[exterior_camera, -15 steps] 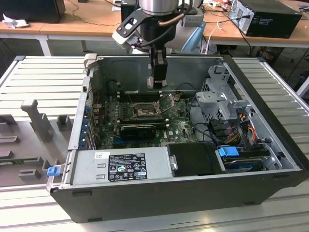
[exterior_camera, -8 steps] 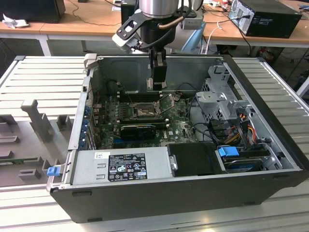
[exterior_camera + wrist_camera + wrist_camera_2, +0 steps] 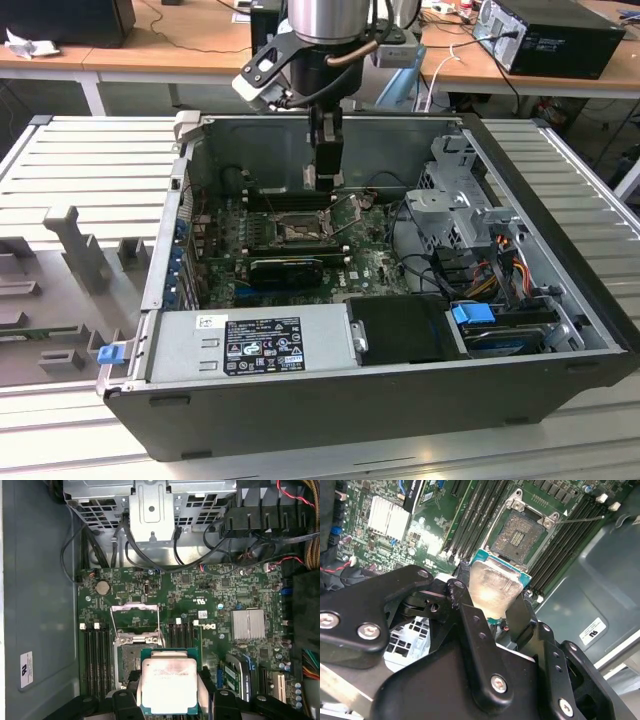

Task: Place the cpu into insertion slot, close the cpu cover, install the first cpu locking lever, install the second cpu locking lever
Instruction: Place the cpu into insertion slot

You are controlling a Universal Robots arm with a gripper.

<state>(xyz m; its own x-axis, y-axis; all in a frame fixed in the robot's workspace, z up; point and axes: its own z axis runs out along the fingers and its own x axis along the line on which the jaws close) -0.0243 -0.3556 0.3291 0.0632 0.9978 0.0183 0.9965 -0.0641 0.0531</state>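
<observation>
The cpu [image 3: 167, 690] is held in the clenched claw [image 3: 168, 679] near the open insertion slot [image 3: 128, 661], whose pins could be bent if it is lowered misaligned.

Wooden desks [image 3: 140, 58] behind a ribbed grey metal worktable [image 3: 100, 150]

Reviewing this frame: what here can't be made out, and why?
- First wrist view: the cpu covers part of the insertion slot, so alignment is unclear.
- Second wrist view: the claw hides the cpu's near edge.
- Exterior view: the insertion slot is too small to show its contacts.
</observation>
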